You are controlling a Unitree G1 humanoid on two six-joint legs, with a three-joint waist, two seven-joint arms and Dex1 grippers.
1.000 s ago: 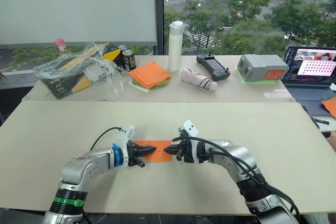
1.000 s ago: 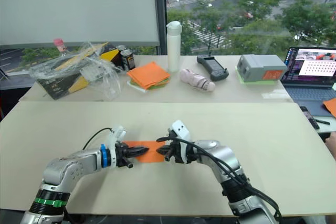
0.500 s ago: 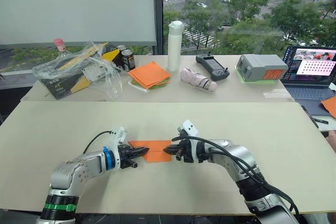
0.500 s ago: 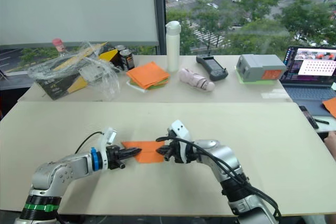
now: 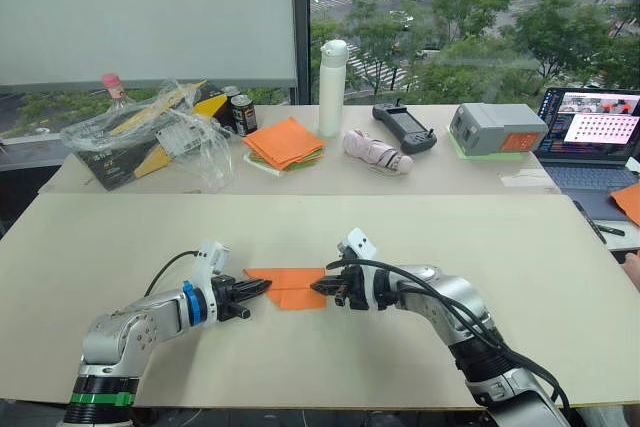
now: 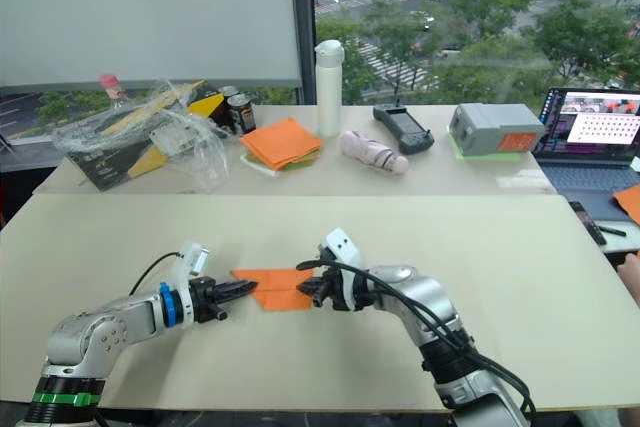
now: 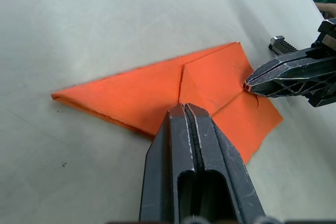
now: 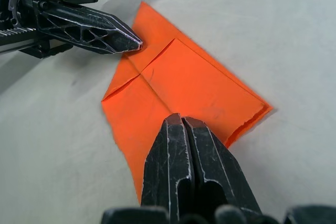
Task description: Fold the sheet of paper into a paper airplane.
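The sheet of paper (image 5: 287, 285) lies creased on the near table, a narrow orange shape with a folded flap and a pointed left corner (image 7: 58, 97). My left gripper (image 5: 262, 288) is shut, and its tip rests over the paper's left part. My right gripper (image 5: 318, 287) is also shut, with its tip down on the paper's right end. The wrist views show both pairs of fingers (image 7: 185, 116) (image 8: 181, 124) closed, lying over the paper with nothing pinched between them. The two tips face each other, about a finger's length apart.
The back table holds a pile of orange and green sheets (image 5: 287, 142), a white bottle (image 5: 333, 87), a crumpled plastic bag (image 5: 150, 132), cans (image 5: 244, 113), a pink bundle (image 5: 378, 152), a controller (image 5: 405, 127), a grey box (image 5: 498, 129) and a laptop (image 5: 595, 132).
My left arm has drawn back to the left, uncovering more of the paper's left end and its point. The right gripper has stayed where it was.
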